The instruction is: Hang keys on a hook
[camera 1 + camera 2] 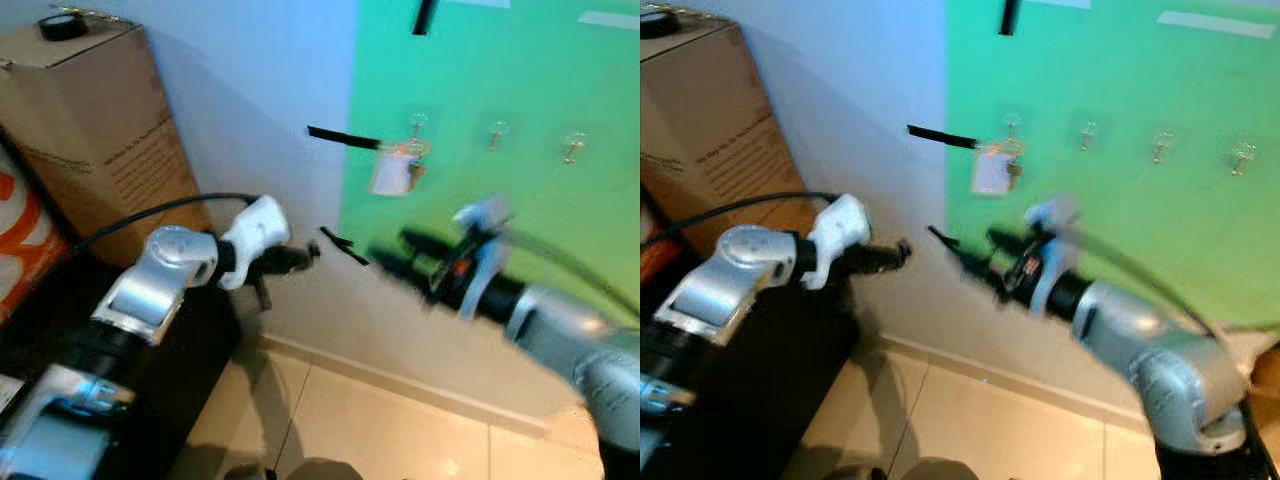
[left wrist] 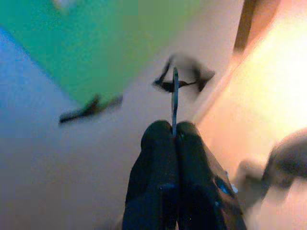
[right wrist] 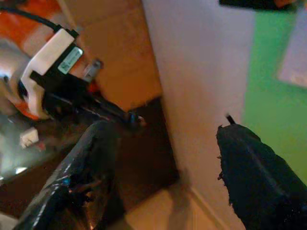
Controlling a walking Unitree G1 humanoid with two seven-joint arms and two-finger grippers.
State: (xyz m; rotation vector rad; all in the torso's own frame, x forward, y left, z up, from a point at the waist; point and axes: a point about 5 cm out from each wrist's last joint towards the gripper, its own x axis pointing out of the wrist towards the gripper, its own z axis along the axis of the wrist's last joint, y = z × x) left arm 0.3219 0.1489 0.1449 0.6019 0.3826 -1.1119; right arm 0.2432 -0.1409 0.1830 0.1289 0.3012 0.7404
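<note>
Left gripper (image 1: 300, 257): closed fingers nipped a thin dark sliver, seen edge-on in the left wrist view, too slight to identify; the arm reached from the robot's left toward the wall.

Right gripper (image 1: 975, 255): fingers stood wide apart and empty in the right wrist view, pointing left, toward the left gripper.

Keys (image 1: 400, 168): a bunch with a pale tag hung against the green panel (image 1: 1120, 200) from the leftmost hook (image 1: 417, 124), well above both grippers.

Spare hooks: three more clear hooks ran to the right along the panel, the nearest (image 1: 1087, 131) bare.

Stage, as judged: the hanging looked still under way, both arms low and clear of the bunch.

Risk: a careless upward sweep of the open right gripper could have clipped the tag and lifted the ring off its hook; motion blur suggested the arms were not steady.

Writing: printed lines ran down the cardboard box (image 1: 100, 120) at left, too blurred to read; a white label on the left wrist was equally illegible.
</note>
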